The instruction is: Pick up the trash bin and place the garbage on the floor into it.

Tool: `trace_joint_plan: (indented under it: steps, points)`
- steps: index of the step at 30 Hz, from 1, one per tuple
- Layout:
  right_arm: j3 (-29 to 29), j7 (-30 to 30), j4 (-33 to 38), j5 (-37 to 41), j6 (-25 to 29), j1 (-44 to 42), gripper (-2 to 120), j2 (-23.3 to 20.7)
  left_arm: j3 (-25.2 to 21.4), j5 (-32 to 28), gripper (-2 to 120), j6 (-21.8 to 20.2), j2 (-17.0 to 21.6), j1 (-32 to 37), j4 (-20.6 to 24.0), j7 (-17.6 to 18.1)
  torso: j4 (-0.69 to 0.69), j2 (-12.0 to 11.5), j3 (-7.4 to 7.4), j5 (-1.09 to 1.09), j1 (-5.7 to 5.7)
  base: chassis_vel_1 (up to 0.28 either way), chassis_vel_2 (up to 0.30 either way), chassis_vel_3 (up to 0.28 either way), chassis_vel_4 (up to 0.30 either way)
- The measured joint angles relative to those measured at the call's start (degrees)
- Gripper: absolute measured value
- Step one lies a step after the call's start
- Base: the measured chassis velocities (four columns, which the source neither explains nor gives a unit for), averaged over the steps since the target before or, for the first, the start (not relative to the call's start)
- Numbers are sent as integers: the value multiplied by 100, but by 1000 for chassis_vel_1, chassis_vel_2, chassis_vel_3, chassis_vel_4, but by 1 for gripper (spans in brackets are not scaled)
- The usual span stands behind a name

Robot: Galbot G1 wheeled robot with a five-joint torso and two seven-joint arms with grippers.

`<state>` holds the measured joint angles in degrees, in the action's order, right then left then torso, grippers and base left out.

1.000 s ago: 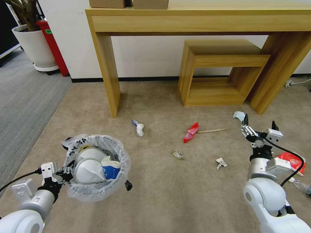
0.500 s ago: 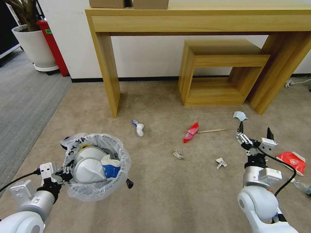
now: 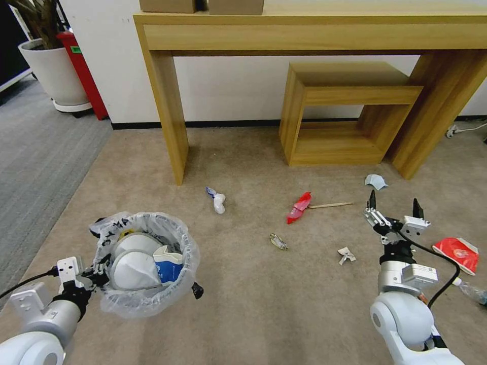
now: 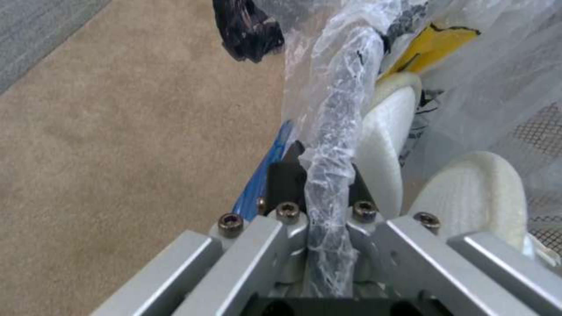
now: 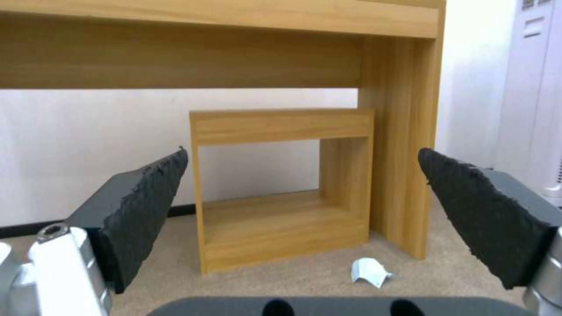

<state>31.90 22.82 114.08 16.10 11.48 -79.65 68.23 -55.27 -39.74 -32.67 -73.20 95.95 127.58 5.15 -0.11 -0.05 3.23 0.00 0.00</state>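
the left gripper (image 3: pixel 99 266) is clamped on the rim of the trash bin (image 3: pixel 144 263), its fingers (image 4: pixel 285 175) closed on the bag-wrapped edge, one outside and one inside the rim. the trash bin hangs above the floor (image 3: pixel 243 304) at the near left of the beige carpet, close to the seam with the grey ribbed carpet (image 3: pixel 35 162). inside the bin lie two white slippers (image 3: pixel 133 266) and a blue-white carton (image 3: pixel 170 263); a yellow piece (image 4: pixel 427 46) shows behind the liner in the left wrist view. the right gripper (image 3: pixel 394 213) is raised over the near right of the carpet, fingers (image 5: pixel 146 206) wide apart and holding nothing, pointed toward the small wooden shelf unit (image 5: pixel 281 184) under the wooden console (image 3: pixel 304 30). the pale blue mask (image 3: pixel 376 181) lies on the floor just beyond that gripper, near the console's right leg. a red wrapper (image 3: pixel 299 207) lies mid-carpet with the wooden stick (image 3: pixel 331 205) touching its right end. a small white and blue item (image 3: pixel 218 201) lies near the console's left leg. a small clear wrapper (image 3: pixel 278 241) and a white crumpled scrap (image 3: pixel 346 255) lie nearer the robot. a second red wrapper (image 3: pixel 458 253) lies at the right edge of the carpet, with the clear bottle (image 3: pixel 472 291) just beside it.
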Motion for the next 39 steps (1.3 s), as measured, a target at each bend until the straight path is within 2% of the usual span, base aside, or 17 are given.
trace_joint_plan:
  steps: [13,39]
  points:
    - [-17,-27,12,9,-72,12,100,-30,-35,-26,0,8,10,7,-8,23,-1,0,0,0,0,-3,3,5,-4]
    - [-112,-41,6,-48,-87,51,100,23,-44,-42,0,57,37,-15,-27,22,0,0,0,0,0,-93,88,88,-91]
